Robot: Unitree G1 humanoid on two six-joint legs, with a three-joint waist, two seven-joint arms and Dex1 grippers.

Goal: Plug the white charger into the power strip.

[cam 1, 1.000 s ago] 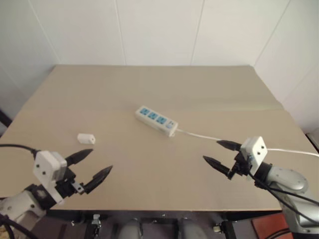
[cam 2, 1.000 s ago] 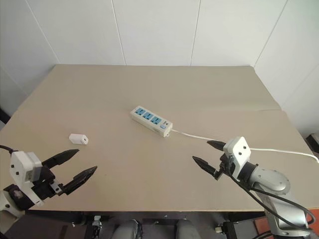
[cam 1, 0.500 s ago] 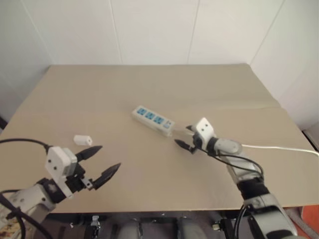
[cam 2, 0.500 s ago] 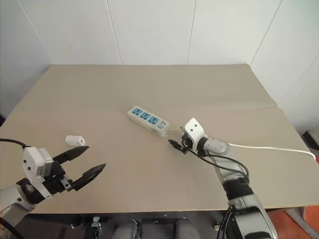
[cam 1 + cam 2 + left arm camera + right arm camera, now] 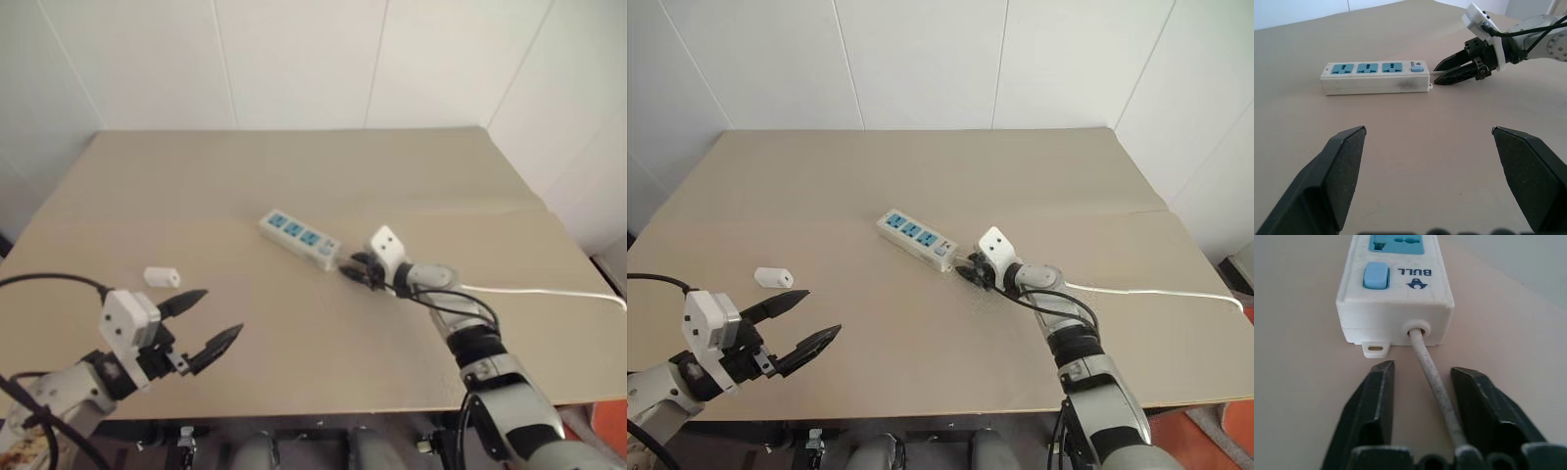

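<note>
White charger lies flat on the tan table at about nine o'clock from the table's middle, well apart from the power strip and touched by nothing. The power strip sits near the centre, lying slantwise, its three blue sockets facing up and its switch end turned toward four o'clock. From that end the white cord runs off toward three o'clock to the table's edge.

The right gripper is low at the switch end of the strip, pointing at it. In the right wrist view its two black fingers stand on either side of the cord just where the cord leaves the strip's housing; they are narrowed around it with small gaps showing, so the cord lies between them, and whether it is actually pinched I cannot tell.

The left gripper hovers above the table at roughly seven o'clock, just beside the charger on its near side, fingers spread wide and empty, aimed toward the strip.
</note>
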